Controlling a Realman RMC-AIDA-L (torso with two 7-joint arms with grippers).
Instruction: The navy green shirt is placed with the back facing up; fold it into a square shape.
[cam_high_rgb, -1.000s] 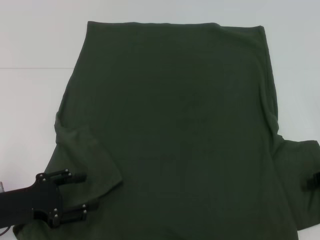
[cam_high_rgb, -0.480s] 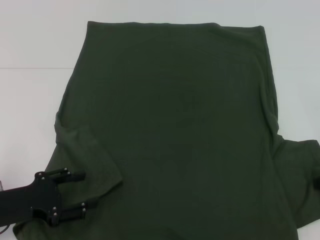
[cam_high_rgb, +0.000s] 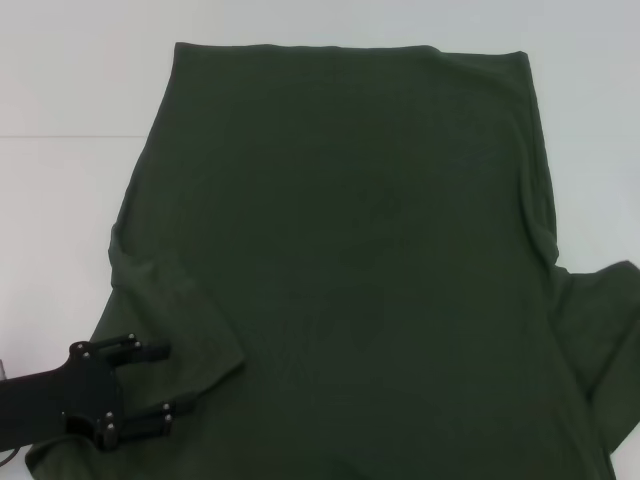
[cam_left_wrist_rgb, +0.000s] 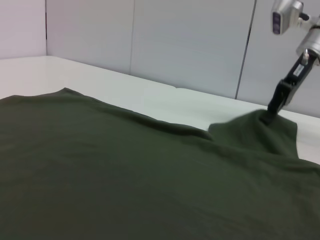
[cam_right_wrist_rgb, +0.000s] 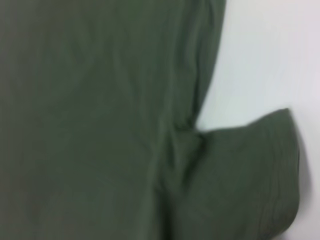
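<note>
I read this as the start of the sleeve fold: navy green shirt (cam_high_rgb: 350, 250) lies spread back-up on the white table (cam_high_rgb: 60, 80), nothing folded in yet. My left gripper (cam_high_rgb: 165, 382) sits over the shirt's left sleeve (cam_high_rgb: 160, 310), fingers apart, fabric under and between them, not pinched. My right gripper (cam_left_wrist_rgb: 274, 107) is at the shirt's right sleeve (cam_left_wrist_rgb: 255, 132), pinching it, cloth peaked up off the table. Next move probably needs the right sleeve carried inward over the shirt's back.
</note>
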